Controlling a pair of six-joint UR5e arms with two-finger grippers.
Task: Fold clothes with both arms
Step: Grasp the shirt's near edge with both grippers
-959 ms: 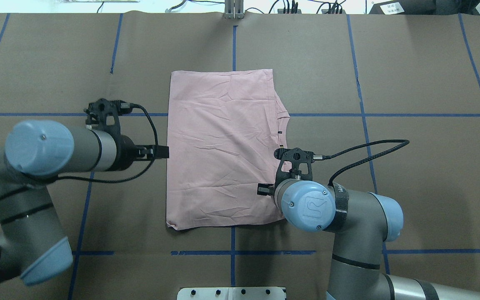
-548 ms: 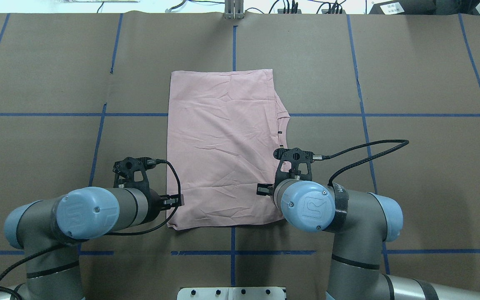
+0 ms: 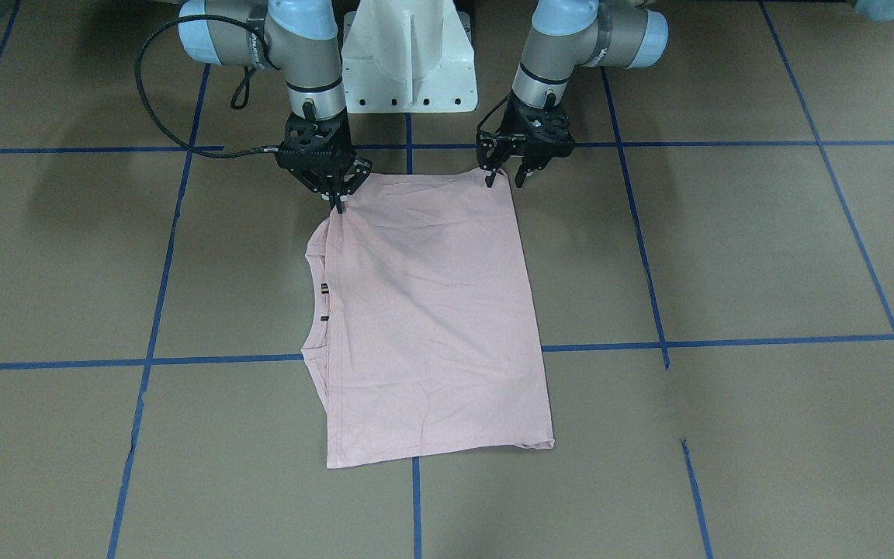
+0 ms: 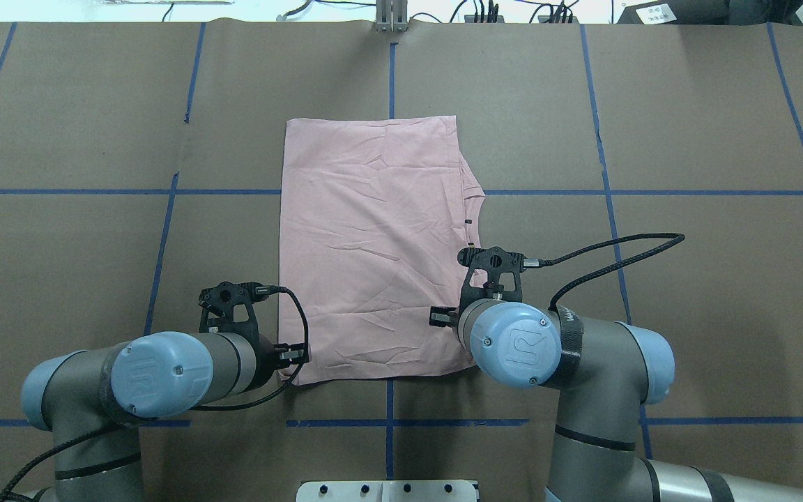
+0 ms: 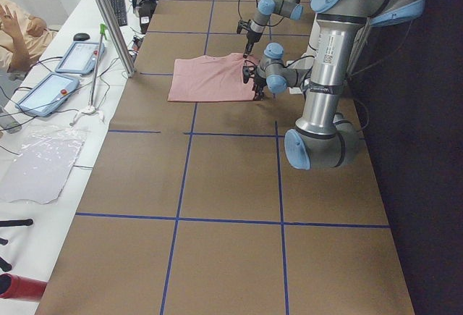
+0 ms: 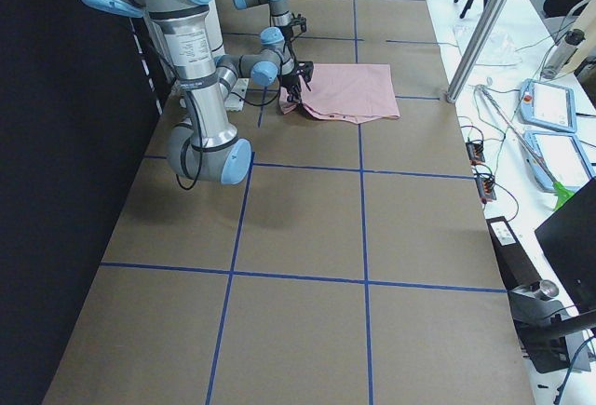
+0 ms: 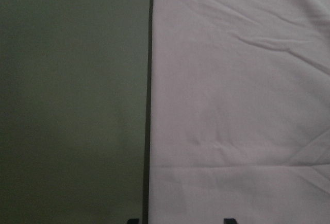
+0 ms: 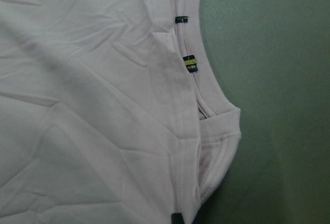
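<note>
Near the T-shirt [image 3: 431, 310] stands a white pedestal [image 3: 408, 62].

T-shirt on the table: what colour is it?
The T-shirt is plain pale pink all over, seen best in the overhead exterior view.

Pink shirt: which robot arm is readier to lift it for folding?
Right, probably. The right gripper looks pinched shut on the T-shirt at its robot-side edge, while the left gripper stands open astride the other robot-side corner, gripping nothing yet.
</note>
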